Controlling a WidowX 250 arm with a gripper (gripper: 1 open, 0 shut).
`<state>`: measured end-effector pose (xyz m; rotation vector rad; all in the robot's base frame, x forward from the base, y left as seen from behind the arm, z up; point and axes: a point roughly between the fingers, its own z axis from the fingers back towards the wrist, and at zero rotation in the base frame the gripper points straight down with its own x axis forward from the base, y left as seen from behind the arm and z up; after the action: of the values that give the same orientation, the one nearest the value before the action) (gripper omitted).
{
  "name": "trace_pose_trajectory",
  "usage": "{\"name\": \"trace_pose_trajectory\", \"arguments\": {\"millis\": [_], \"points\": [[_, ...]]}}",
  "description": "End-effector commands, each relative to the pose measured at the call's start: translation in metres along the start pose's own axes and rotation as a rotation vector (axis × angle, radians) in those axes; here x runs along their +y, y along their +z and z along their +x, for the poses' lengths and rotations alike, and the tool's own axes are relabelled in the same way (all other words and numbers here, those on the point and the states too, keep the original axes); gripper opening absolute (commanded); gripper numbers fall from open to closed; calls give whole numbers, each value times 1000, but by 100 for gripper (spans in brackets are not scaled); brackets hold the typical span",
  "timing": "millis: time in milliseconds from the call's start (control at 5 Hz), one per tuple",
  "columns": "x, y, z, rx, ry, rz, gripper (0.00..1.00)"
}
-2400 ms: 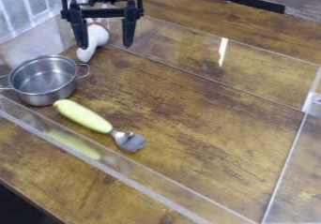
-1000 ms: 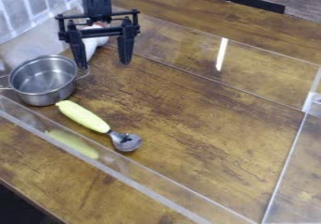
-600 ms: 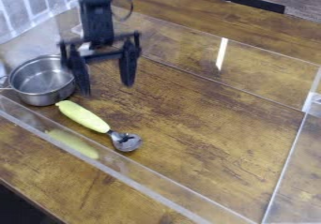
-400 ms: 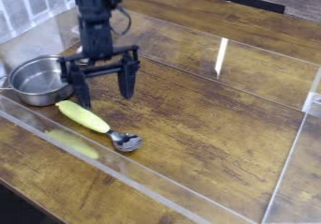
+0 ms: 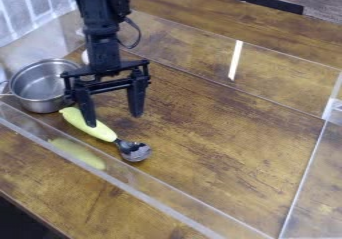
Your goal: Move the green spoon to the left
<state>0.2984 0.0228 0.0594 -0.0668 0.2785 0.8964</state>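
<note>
One green spoon point(image 5: 96, 129) lies flat on the wooden bench point(image 5: 227, 123), near the bench's left edge and just inside the clear wall along the front. Its long axis runs on a slant: the thick yellow-green handle points up toward the left edge and the small silver bowl points down toward the front.

The claw point(image 5: 110, 105) hangs directly over the handle end, pointing steeply down, its two dark fingers spread wide apart and holding nothing. One finger stands at the handle's upper end and the other over bare wood just beyond the handle's far side, so the spoon sits under and slightly to the front of the gap. Whether either tip already touches the handle cannot be told. The fingers do not yet straddle the handle, so the claw should shift to bring it between them before a pinch.

The round steel pot point(image 5: 43, 82) sits just beside the handle end, toward the left edge (exactly the way the spoon must travel), so a leftward carry will likely need to pass along the front of the pot.
</note>
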Motion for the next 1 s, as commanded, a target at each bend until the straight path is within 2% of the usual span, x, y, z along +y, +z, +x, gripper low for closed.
{"name": "trace_pose_trajectory", "arguments": {"millis": [0, 200, 400, 600, 800], "points": [[-18, 34, -4, -67, -79, -65, 100], [-24, 46, -10, -74, -137, -82, 0], [-26, 46, -13, -73, -161, -80, 100], [-27, 49, -5, -72, -166, -77, 0], [-31, 56, -1, -69, -216, -72, 0]]}}
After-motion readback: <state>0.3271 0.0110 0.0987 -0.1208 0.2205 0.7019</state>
